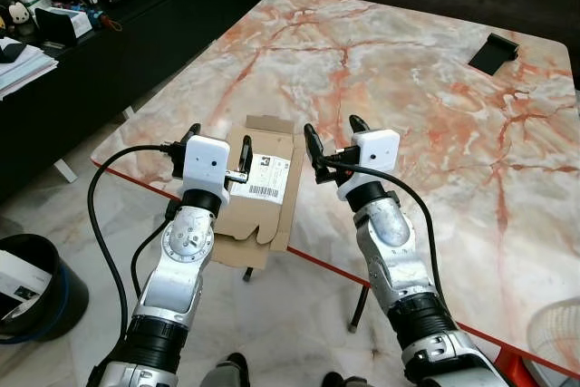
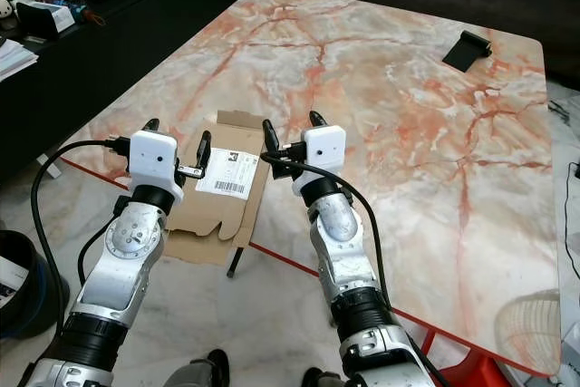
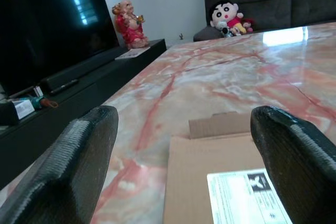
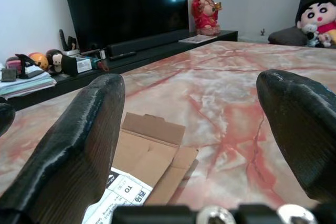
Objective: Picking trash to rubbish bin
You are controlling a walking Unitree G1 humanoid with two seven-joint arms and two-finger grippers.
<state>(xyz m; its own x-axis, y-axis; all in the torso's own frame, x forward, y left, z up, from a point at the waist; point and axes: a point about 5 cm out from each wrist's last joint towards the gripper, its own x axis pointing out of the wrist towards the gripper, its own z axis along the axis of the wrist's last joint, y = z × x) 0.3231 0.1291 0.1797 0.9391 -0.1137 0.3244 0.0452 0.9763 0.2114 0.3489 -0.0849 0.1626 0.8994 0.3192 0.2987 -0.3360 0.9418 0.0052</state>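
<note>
even daylight, sharp head views; window glare on the marble table [image 3: 283, 36].

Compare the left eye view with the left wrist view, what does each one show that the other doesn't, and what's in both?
Left eye view alone: the open right gripper over the table, a black rubbish bin on the floor, a small black object at the table's far side.

Left wrist view alone: a dark TV screen, a red figurine, a plush doll on the sofa.

Both: the flattened cardboard box with its shipping label on the marble table, below the open left gripper.
</note>
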